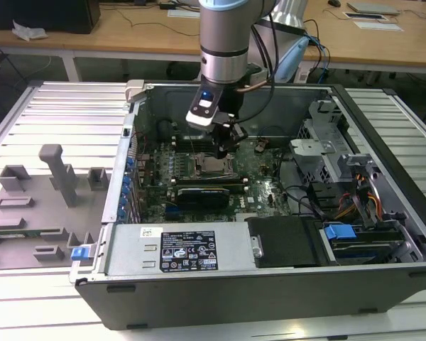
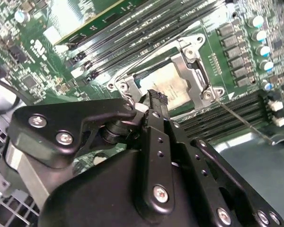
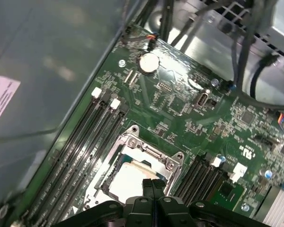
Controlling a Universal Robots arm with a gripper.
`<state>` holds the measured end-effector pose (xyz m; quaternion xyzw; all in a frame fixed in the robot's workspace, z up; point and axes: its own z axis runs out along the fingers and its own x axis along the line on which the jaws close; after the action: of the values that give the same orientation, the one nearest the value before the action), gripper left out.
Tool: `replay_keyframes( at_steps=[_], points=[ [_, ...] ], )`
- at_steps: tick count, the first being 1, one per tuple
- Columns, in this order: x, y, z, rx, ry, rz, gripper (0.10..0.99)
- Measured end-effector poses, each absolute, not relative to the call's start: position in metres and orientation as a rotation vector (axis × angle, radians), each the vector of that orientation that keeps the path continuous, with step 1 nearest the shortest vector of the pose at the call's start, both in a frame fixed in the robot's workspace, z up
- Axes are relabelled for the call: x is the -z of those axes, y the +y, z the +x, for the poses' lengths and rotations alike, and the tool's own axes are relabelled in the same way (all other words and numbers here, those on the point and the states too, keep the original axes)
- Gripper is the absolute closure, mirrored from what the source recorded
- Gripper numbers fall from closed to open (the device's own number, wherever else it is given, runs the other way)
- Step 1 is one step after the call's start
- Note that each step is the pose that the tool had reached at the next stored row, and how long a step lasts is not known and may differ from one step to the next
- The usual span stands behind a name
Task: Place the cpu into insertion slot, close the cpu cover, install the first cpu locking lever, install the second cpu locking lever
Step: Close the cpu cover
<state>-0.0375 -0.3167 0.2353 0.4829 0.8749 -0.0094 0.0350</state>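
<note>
hovering just above the cpu (image 3: pixel 125 182), which lies flat in the insertion slot (image 3: pixel 110 165) framed by the cpu cover (image 3: pixel 154 152), the pincer (image 3: pixel 152 183) is closed together on nothing, and i judge the chip light, stiff and fragile, best gripped by its bare edges.

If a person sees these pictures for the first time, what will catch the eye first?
First, the grey robot arm reaching down into the open computer case, in the middle of the exterior view. Then, in the first wrist view, the black tool, its fingers together, close over the pale cpu, which lies framed by the silvery cpu cover on the green motherboard.
</note>
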Motion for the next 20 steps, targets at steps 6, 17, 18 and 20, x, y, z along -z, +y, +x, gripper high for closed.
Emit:
replay_keyframes(
  at_steps=[6, 17, 18, 20],
  points=[
    [-0.2353, -0.3166, -0.0375, 0.035, 2.763, 1.329, 0.980],
    [-0.2353, -0.3166, -0.0375, 0.040, 2.895, 0.982, 0.980],
    [-0.2353, -0.3166, -0.0375, 0.040, 2.902, 0.960, 0.980],
    [-0.2353, -0.3166, -0.0375, 0.040, 2.919, 0.906, 0.980]
  ],
)
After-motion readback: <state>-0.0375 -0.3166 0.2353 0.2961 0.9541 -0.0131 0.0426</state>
